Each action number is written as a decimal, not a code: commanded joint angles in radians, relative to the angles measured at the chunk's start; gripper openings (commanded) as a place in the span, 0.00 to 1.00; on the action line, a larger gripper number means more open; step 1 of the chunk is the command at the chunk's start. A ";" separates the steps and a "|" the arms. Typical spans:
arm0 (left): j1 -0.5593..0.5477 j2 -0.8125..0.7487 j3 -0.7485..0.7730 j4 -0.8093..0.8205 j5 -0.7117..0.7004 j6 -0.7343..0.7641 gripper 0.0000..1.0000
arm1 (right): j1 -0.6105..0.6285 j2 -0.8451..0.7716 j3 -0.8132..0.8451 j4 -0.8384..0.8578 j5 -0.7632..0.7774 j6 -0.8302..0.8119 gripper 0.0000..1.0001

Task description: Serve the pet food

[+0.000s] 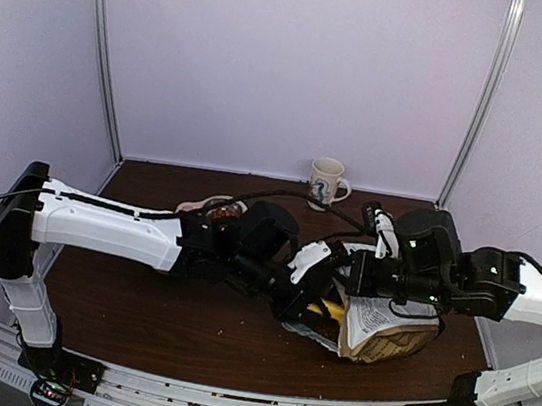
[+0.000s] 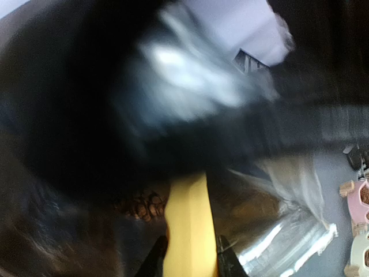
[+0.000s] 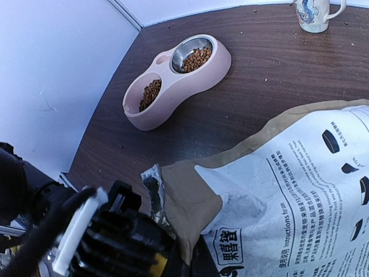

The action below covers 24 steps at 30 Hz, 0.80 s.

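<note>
The tan-and-white printed bag [image 1: 389, 331] lies on the table at centre right. My right gripper [image 3: 202, 262] is shut on a fold of the bag's torn top edge [image 3: 190, 202]. My left gripper [image 2: 191, 254] is shut on the handle of the yellow scoop [image 2: 187, 219], which reaches into the bag's foil-lined mouth. Some pet food [image 2: 141, 205] shows beside the scoop inside the bag; the scoop's bowl is hidden in blur and shadow. More pet food [image 3: 196, 57] lies in both cups of the pink double bowl [image 3: 213, 72].
A printed mug [image 1: 327, 183] stands at the back of the table near the wall. The pink bowl [image 1: 212, 207] sits just behind my left arm. The two wrists crowd together over the bag mouth. Walls close off the left and back.
</note>
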 commanded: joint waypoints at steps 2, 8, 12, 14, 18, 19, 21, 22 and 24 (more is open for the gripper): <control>-0.069 -0.112 -0.119 0.032 -0.165 0.090 0.00 | -0.022 -0.045 -0.015 0.182 0.037 0.031 0.00; -0.069 -0.204 -0.252 0.228 -0.563 0.047 0.00 | -0.027 -0.077 -0.034 0.182 0.036 0.036 0.00; -0.068 -0.132 -0.207 0.252 -0.711 0.047 0.00 | -0.028 -0.073 -0.026 0.176 0.031 0.032 0.00; -0.067 -0.058 -0.129 0.193 -0.735 0.047 0.00 | -0.027 -0.072 -0.025 0.179 0.029 0.031 0.00; -0.067 0.056 -0.018 0.107 -0.673 0.041 0.00 | -0.028 -0.076 -0.020 0.177 0.032 0.032 0.00; -0.067 0.074 0.004 0.076 -0.644 0.045 0.00 | -0.030 -0.079 -0.020 0.174 0.034 0.032 0.00; -0.068 0.102 0.030 0.026 -0.566 0.079 0.00 | -0.032 -0.088 -0.021 0.164 0.043 0.029 0.00; -0.071 0.112 0.031 0.011 -0.518 0.103 0.00 | -0.034 -0.093 -0.023 0.161 0.047 0.027 0.00; -0.074 0.126 0.027 -0.004 -0.386 0.157 0.00 | -0.041 -0.101 -0.031 0.160 0.049 0.028 0.00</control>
